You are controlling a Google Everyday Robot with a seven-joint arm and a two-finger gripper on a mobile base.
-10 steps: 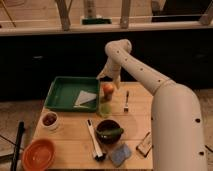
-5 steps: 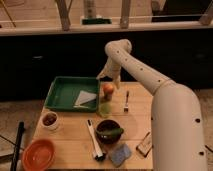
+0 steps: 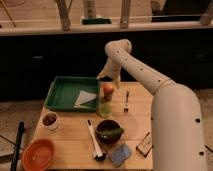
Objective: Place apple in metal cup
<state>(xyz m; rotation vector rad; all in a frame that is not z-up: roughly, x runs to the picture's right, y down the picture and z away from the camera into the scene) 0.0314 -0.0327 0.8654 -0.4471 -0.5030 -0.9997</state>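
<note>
The apple (image 3: 108, 89) is small, round and orange-red. It sits at the mouth of a small dark metal cup (image 3: 105, 107) that stands in the middle of the wooden table (image 3: 75, 142), just right of the green tray. My gripper (image 3: 109, 78) hangs down from the white arm directly above the apple, very close to its top. The cup's lower part shows below the apple.
A green tray (image 3: 62, 92) holding a white napkin (image 3: 86, 98) is at the back left. A fork (image 3: 126, 101) lies right of the cup. A small pale cup with dark red contents (image 3: 49, 120), an orange bowl (image 3: 39, 154), a dark bowl (image 3: 110, 131), a black-handled utensil (image 3: 94, 141), a blue sponge (image 3: 120, 154) and a small bar (image 3: 145, 144) fill the front.
</note>
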